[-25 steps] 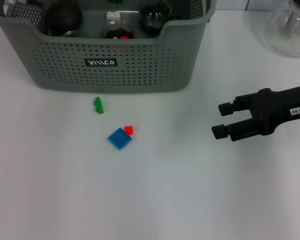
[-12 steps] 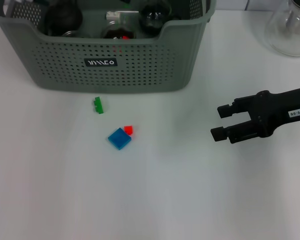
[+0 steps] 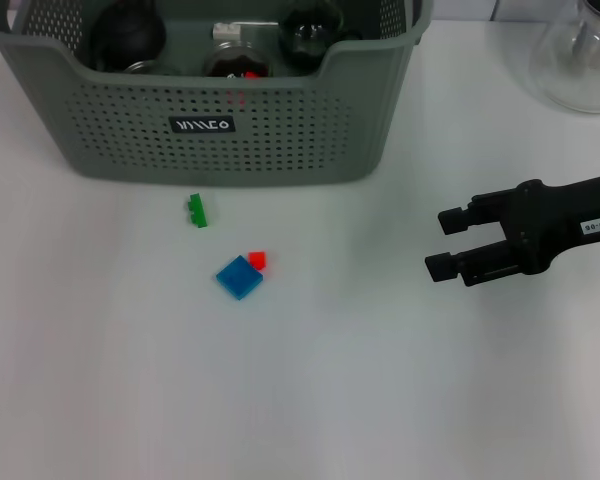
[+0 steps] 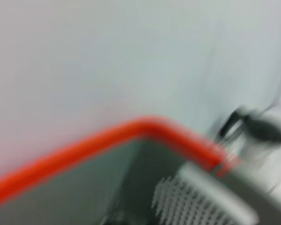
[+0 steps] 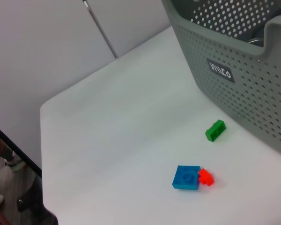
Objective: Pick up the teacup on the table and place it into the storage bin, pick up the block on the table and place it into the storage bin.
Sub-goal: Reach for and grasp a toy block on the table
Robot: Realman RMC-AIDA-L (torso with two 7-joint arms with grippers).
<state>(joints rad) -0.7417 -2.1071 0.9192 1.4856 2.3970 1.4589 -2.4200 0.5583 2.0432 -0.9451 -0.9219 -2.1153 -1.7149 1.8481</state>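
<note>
On the white table (image 3: 380, 400), in front of the storage bin (image 3: 280, 140), three blocks left unpicked — green block (image 3: 197, 210), blue block (image 3: 240, 277), small red block (image 3: 257, 260) touching the blue. No teacup on the table; dark rounded items already in the bin (teacup among them, probably, though hard to confirm). Right gripper (image 3: 448, 242) well off to the right, fingers apart and empty. Left gripper unseen. Block step already begun — likely about half done.
</note>
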